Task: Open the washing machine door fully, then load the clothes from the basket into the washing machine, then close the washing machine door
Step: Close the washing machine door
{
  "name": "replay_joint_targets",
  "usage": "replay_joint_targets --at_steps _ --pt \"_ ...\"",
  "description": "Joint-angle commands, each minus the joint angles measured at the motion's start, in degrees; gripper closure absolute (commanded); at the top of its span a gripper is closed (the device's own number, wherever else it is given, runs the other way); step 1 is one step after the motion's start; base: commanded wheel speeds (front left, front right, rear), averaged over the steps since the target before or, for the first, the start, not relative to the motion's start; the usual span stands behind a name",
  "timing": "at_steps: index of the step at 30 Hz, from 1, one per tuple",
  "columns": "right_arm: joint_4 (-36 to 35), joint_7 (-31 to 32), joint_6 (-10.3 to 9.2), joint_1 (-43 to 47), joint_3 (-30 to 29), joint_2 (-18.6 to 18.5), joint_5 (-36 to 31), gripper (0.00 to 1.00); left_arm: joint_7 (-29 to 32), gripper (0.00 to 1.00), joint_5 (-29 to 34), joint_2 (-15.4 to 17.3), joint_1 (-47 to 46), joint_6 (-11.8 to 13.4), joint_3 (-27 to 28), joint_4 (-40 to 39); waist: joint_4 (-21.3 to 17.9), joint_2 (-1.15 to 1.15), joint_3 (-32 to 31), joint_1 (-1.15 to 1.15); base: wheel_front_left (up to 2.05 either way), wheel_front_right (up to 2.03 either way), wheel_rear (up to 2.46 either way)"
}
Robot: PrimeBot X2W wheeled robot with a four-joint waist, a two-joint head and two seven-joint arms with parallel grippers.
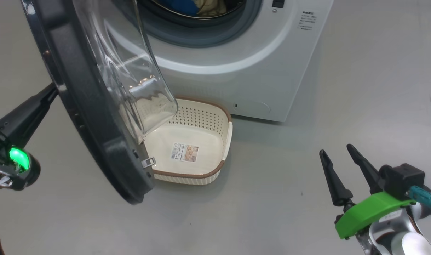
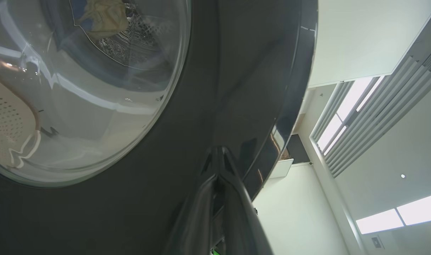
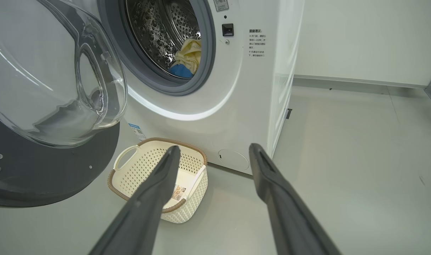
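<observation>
The washing machine door (image 1: 95,141) stands swung out, clothes (image 1: 208,7) in the drum (image 3: 159,35).
From the head: left hand (image 1: 53,90), pinched shut on nothing, tips against the door; right hand (image 1: 335,149) spread wide, holding nothing; basket (image 1: 201,175) on the floor (image 1: 272,212) under the door. Left wrist: fingertips (image 2: 231,170) meet glossy black. Right wrist: clothes lie inside the washing machine (image 3: 236,106).
</observation>
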Motion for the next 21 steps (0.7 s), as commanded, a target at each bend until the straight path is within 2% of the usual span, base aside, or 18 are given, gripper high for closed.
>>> replay_joint_targets --at_steps 1,7,21 --pt "-1.8 -0.6 0.01 -2.5 1.1 -0.3 0.3 0.0 0.8 1.0 -0.6 1.5 -1.6 0.2 1.1 -2.7 -1.3 0.0 0.1 0.01 0.0 0.0 0.0" --pt "-1.1 -1.3 0.01 -3.0 1.6 0.1 0.6 0.0 -0.2 1.0 -0.3 0.2 -3.4 0.6 0.2 -2.8 -4.8 0.0 0.6 0.01 0.0 0.0 0.0" --pt "0.6 -3.7 0.01 -5.5 2.1 1.0 1.3 0.0 -4.4 1.0 3.2 -0.9 -9.3 -0.7 -1.4 1.5 -13.7 0.0 3.8 0.01 0.0 0.0 0.0"
